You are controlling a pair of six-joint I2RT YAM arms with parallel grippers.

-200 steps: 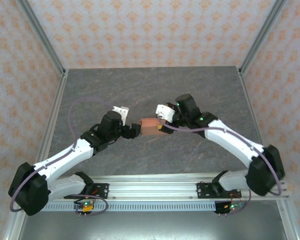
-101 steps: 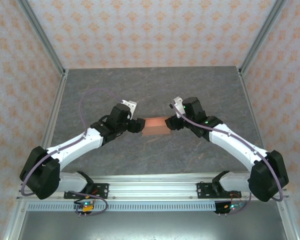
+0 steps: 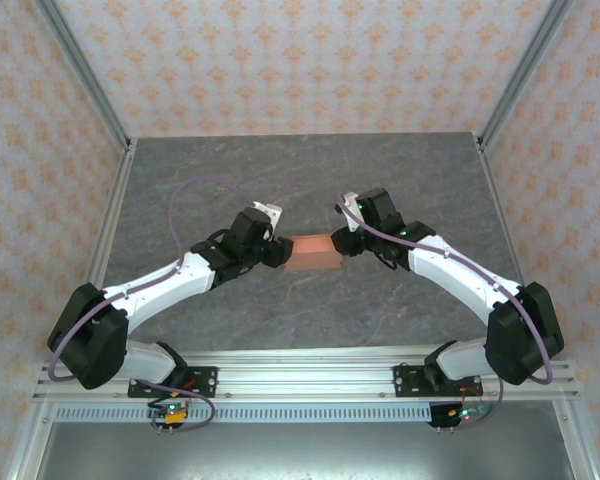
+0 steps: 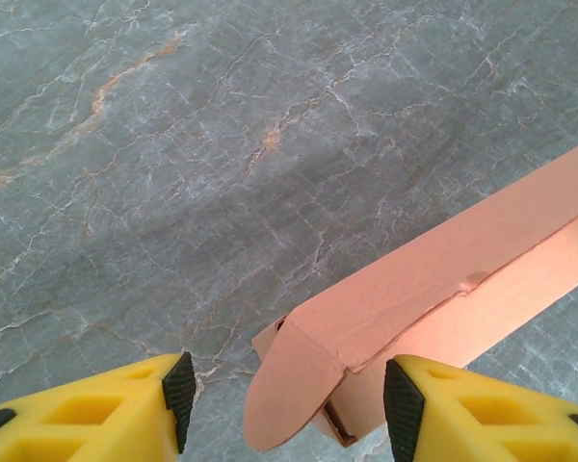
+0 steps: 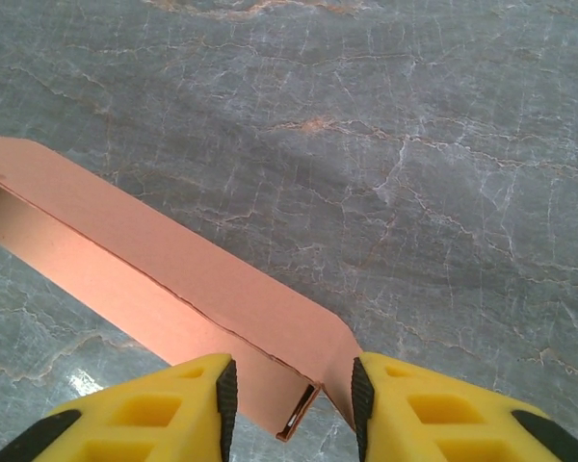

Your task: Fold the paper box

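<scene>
Left gripper (image 4: 291,414), half-open, and right gripper (image 5: 294,404), narrower, each straddle one end of the paper box (image 4: 443,279), probably to press its flaps shut.

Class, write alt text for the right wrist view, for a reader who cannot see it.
A salmon-orange paper box lies on a grey marbled table, one end sitting between the two yellow fingers of the right pincer. The box runs away towards the left edge.

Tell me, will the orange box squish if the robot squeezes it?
Probably: the paper box looks like thin hollow card, so it may dent. Its end flap sticks out loose and could bend. It likely slides easily on the smooth table.
</scene>
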